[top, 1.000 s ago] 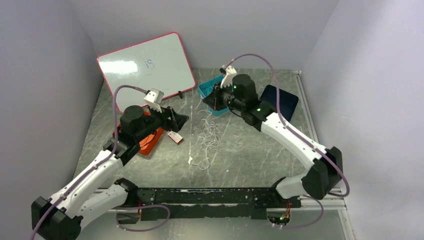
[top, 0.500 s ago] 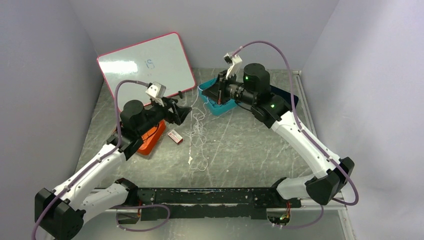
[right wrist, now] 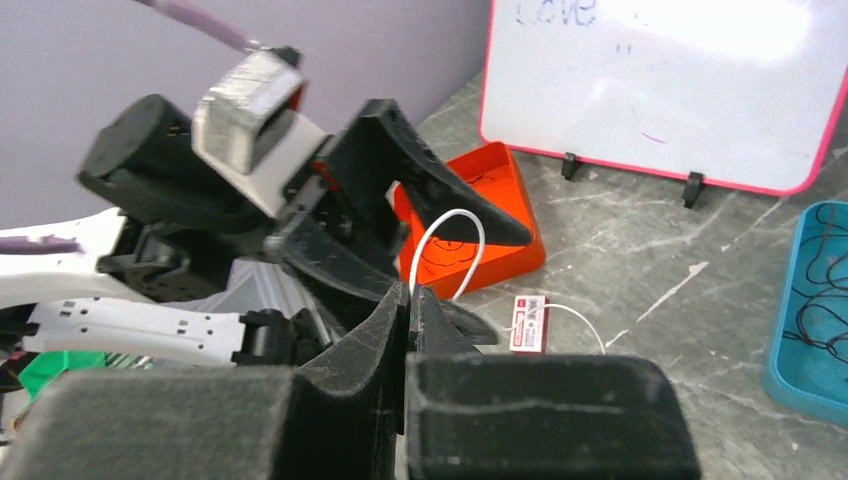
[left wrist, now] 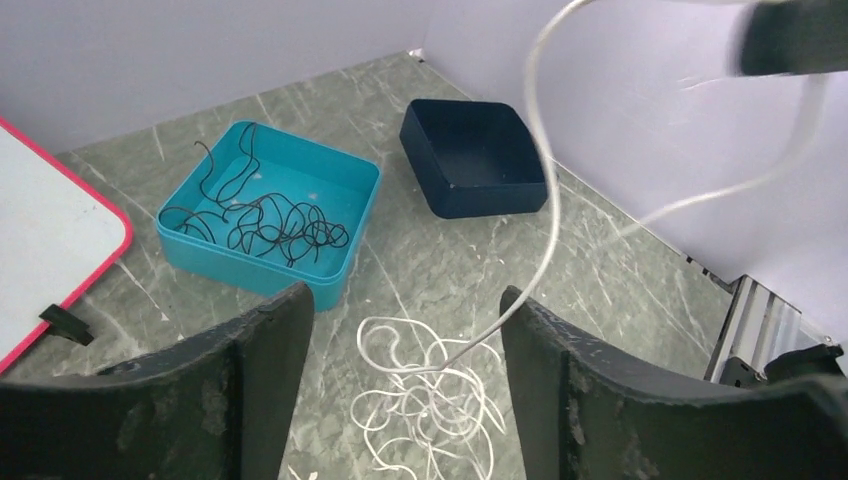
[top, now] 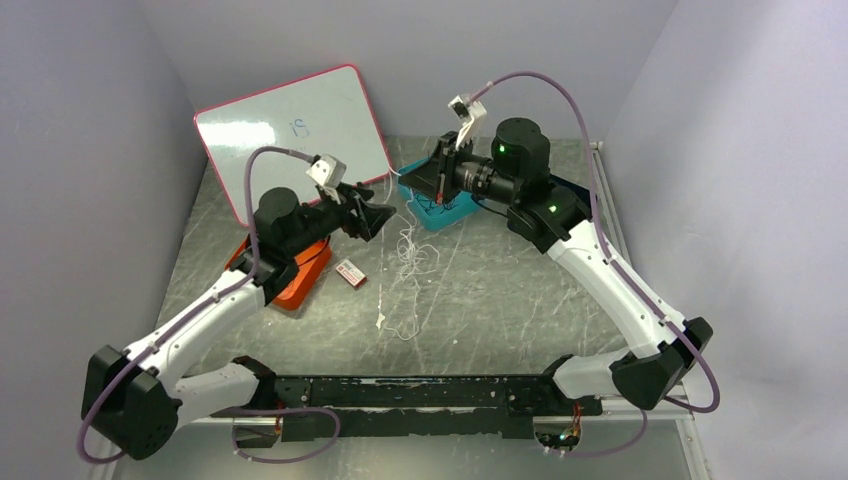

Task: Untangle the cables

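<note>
Left jaws are spread wide with nothing in them, right jaws are pressed together, pinching the white cable point(top: 412, 262).

Top view: most of that cable lies in a loose tangle on the bench point(top: 500, 300) between the arms, with a strand running up to the right jaws, which hang over the teal tray point(top: 455, 213). An orange tray point(top: 300, 282) sits under the left arm, with a small red tag point(top: 350, 272) just beside it and a whiteboard point(top: 290, 125) leaning at the back.

Left wrist view: the teal tray holds a squiggly black cable point(left wrist: 262, 222). A dark blue tray point(left wrist: 470, 155) sits near it by the wall. The white tangle shows between the spread jaws, one strand rising up to the right.

Right wrist view: a white loop sticks up right out of the closed jaws. The orange tray has a thin dark cable point(right wrist: 445, 262) in it; can't tell its exact colour. The teal tray with its black cable peeks in at the right edge.
</note>
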`<action>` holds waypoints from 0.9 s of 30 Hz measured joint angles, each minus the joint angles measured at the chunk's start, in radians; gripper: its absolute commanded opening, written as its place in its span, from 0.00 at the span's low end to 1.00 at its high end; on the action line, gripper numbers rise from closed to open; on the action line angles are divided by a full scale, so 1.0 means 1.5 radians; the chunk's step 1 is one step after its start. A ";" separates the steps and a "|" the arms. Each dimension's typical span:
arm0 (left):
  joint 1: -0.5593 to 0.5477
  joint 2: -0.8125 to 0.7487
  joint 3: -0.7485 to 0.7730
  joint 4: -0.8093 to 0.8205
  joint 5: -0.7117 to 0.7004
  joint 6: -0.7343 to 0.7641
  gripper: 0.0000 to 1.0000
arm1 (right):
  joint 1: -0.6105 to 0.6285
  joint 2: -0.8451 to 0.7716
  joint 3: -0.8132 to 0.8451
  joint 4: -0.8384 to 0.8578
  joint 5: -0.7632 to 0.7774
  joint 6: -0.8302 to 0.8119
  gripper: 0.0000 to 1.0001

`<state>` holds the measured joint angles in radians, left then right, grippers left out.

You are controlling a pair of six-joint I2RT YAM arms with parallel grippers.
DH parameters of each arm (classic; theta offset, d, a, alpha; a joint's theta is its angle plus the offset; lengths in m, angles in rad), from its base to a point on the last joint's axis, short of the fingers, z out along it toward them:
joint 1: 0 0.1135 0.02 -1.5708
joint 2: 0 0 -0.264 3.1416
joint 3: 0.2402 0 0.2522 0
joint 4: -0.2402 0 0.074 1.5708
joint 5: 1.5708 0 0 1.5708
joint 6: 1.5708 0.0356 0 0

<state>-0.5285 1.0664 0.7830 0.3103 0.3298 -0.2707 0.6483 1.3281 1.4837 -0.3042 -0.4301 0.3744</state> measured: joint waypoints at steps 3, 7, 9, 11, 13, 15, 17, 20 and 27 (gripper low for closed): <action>0.000 0.038 0.015 0.005 0.000 0.001 0.53 | 0.000 0.002 0.018 -0.003 -0.019 0.006 0.00; 0.000 0.091 0.043 0.005 -0.016 0.000 0.31 | 0.000 0.009 0.063 -0.003 -0.041 0.010 0.00; 0.000 0.105 0.049 0.002 -0.042 -0.005 0.20 | 0.000 0.009 0.082 -0.003 -0.049 0.011 0.00; 0.000 0.110 0.053 -0.009 -0.084 -0.011 0.14 | 0.000 0.009 0.099 -0.003 -0.053 0.011 0.00; 0.000 0.108 0.055 -0.023 -0.140 -0.020 0.09 | 0.000 0.009 0.112 -0.004 -0.052 0.009 0.00; 0.000 0.102 0.060 -0.038 -0.192 -0.022 0.07 | 0.000 0.007 0.115 -0.009 -0.050 0.006 0.00; 0.000 0.088 0.066 -0.050 -0.234 -0.020 0.07 | 0.000 0.006 0.115 -0.017 -0.043 0.002 0.00; 0.000 0.064 0.083 -0.056 -0.265 -0.007 0.16 | 0.000 0.002 0.105 -0.026 -0.032 -0.001 0.00; 0.000 -0.012 0.069 -0.046 -0.218 0.029 0.70 | 0.000 -0.016 0.077 -0.037 0.013 -0.001 0.00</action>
<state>-0.5282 1.0485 0.8867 0.2413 0.0029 -0.2276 0.6483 1.3048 1.5993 -0.3599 -0.4103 0.3725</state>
